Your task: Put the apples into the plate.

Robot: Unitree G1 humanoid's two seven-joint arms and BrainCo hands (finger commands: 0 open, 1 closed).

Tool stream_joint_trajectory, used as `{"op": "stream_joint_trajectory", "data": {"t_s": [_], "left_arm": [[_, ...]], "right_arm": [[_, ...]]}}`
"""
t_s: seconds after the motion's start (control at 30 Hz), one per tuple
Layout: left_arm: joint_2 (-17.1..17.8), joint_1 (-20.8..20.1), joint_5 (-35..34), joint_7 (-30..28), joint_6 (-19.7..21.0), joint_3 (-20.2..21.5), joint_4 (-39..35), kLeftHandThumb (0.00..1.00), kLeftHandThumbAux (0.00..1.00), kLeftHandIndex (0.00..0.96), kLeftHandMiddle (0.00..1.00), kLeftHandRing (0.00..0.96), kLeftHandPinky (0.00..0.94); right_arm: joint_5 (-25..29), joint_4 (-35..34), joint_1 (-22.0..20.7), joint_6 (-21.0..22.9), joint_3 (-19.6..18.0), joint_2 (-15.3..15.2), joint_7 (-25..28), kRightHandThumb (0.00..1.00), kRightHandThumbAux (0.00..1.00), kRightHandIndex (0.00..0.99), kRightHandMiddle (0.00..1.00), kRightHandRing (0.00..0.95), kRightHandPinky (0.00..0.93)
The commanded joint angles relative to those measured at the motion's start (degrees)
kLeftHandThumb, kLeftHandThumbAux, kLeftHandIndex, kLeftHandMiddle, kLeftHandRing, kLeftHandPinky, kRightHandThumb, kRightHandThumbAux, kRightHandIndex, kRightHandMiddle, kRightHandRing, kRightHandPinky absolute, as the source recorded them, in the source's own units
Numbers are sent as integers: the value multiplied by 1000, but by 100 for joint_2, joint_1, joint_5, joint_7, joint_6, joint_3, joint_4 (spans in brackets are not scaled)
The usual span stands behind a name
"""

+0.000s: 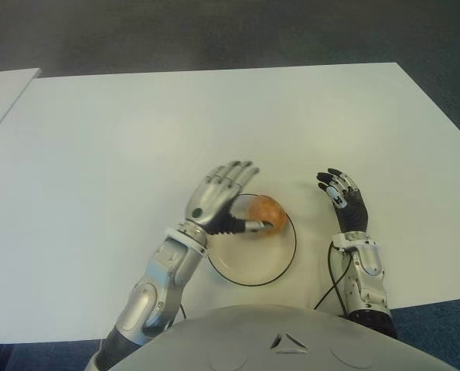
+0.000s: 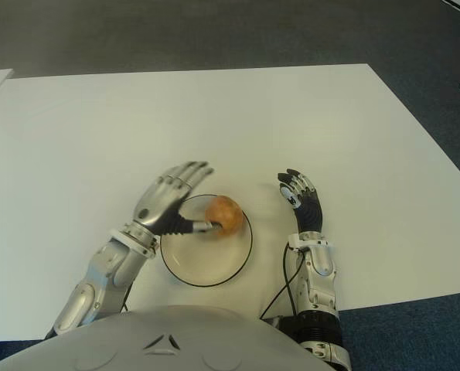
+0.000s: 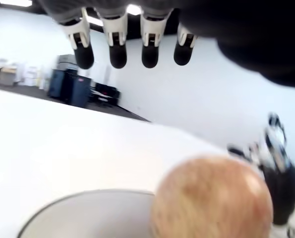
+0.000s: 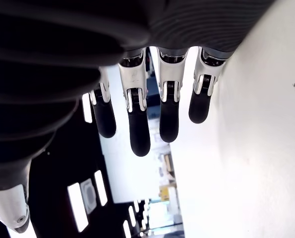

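Note:
One orange-red apple sits in the white plate with a dark rim, near its far edge. My left hand hovers over the plate's left rim with its four fingers stretched straight. Its thumb points at the apple's left side; I cannot tell whether it touches. The apple shows low in the left wrist view under the open palm. My right hand shows to the right of the plate, its fingers extended and holding nothing.
The white table spreads wide to the left and far side. A second white surface shows at the far left. Dark floor lies beyond the table's edges.

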Motion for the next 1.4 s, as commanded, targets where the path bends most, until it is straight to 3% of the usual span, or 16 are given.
{"op": "stream_joint_trajectory", "data": {"t_s": [0.03, 0.27, 0.4, 0.53, 0.83, 1.4], "left_arm": [[-354, 292, -1393, 391, 48, 786, 367, 112, 277, 0, 0, 0, 10], [-781, 674, -2098, 1279, -289, 1131, 675, 28, 338, 21, 0, 0, 2], [-1081, 1084, -2655, 1753, -738, 1129, 933, 5, 345, 41, 3, 0, 0], [-1388, 1339, -3391, 2039, -1313, 1142, 1309, 1, 336, 65, 17, 0, 2], [-1528, 1645, -4361, 1914, -1976, 1258, 1761, 0, 333, 58, 28, 0, 15], [-1518, 2060, -5073, 1470, -2551, 1076, 2042, 12, 335, 116, 63, 22, 32]], "right_arm": [[43, 109, 154, 111, 26, 98, 34, 366, 608, 252, 334, 254, 214], [-53, -185, 307, 112, 116, 194, -62, 343, 577, 206, 287, 211, 164], [-89, -1194, 875, 438, 379, 325, -176, 344, 553, 154, 225, 164, 134], [-31, -1677, 1076, 747, 497, 344, -229, 355, 546, 117, 155, 106, 90], [-65, -2495, 1447, 1288, 740, 224, -221, 329, 582, 59, 47, 14, 13], [-170, -2539, 1696, 1012, 688, -186, 159, 250, 595, 29, 0, 0, 0]]}}
